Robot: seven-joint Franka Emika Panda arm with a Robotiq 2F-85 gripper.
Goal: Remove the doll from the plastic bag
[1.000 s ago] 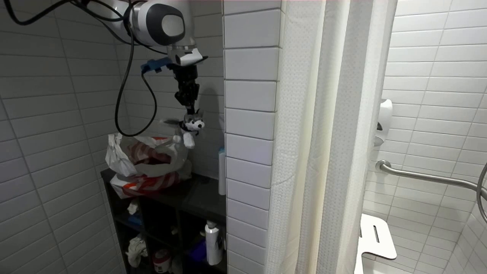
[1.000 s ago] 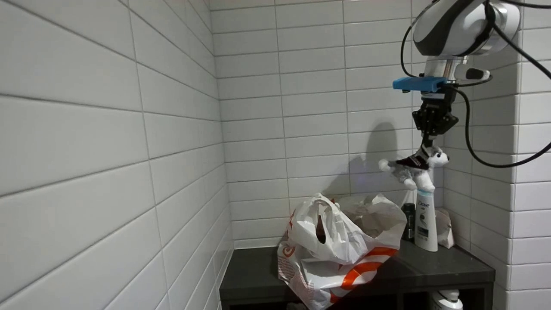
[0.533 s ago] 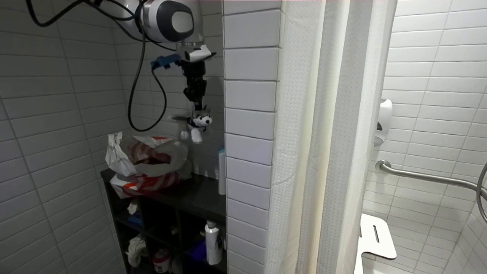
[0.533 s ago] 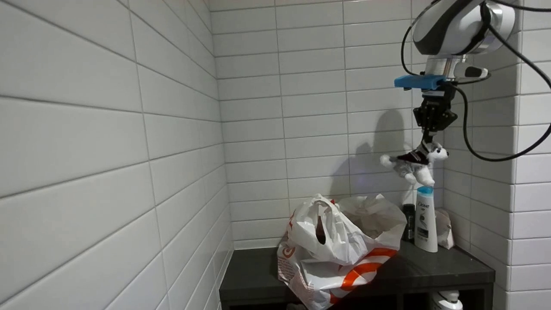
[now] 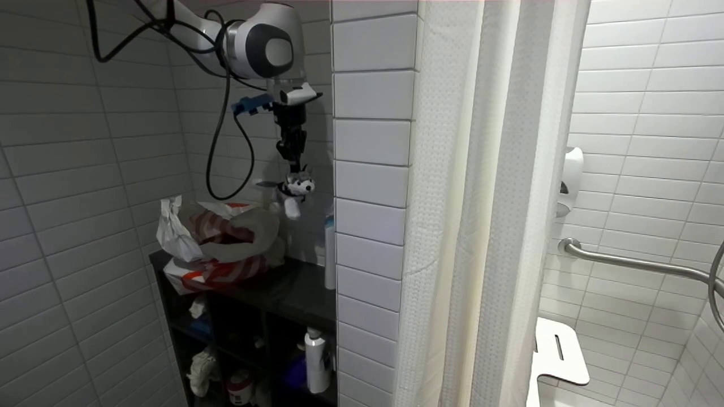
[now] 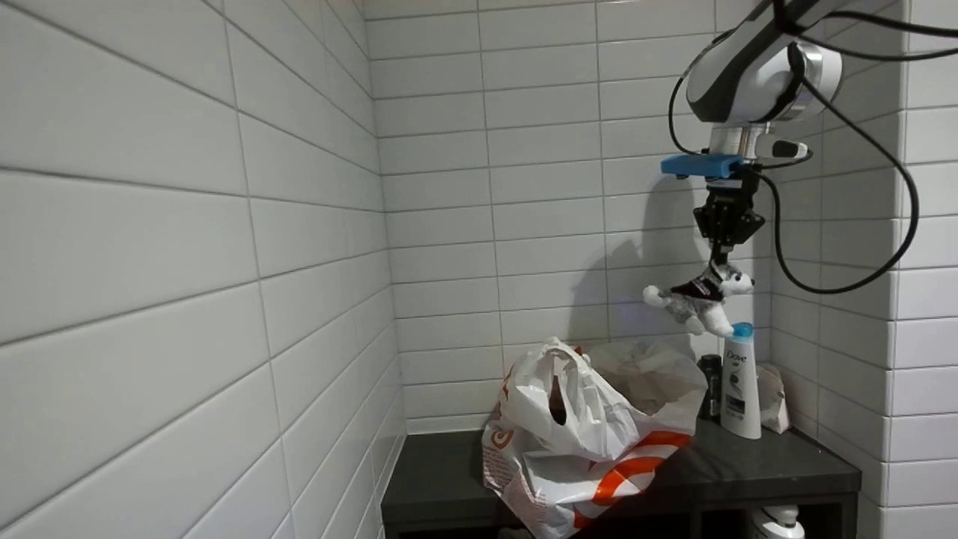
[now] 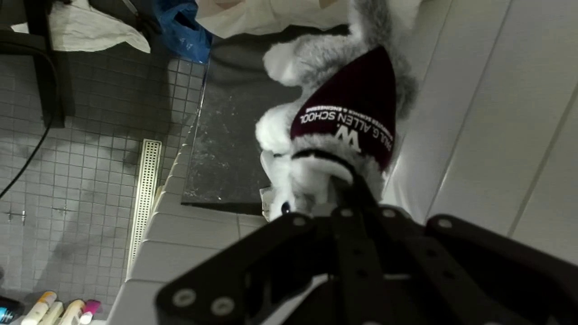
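Observation:
The doll is a grey and white husky plush (image 6: 700,303) with a dark maroon vest. It also shows in an exterior view (image 5: 295,195) and large in the wrist view (image 7: 343,108). My gripper (image 6: 720,258) is shut on the doll behind its head. The fingertips (image 7: 350,187) are partly sunk in its fur. The doll hangs in the air, outside the bag. The white and red plastic bag (image 6: 554,479) stands crumpled with its mouth open on the dark shelf (image 6: 793,460), lower than the doll and to its left. The bag also shows in an exterior view (image 5: 237,271).
A white Dove bottle with a blue cap (image 6: 741,389) stands on the shelf just below the doll's front legs. A dark bottle (image 6: 709,389) and a pale packet (image 6: 774,400) stand beside it. A tiled wall corner (image 5: 370,226) and a curtain (image 5: 486,226) flank the shelf.
My gripper, holding the doll throughout, has moved a little and is still higher than the Dove bottle. It rose slightly, then sank and shifted left in one exterior view. The bag has not moved.

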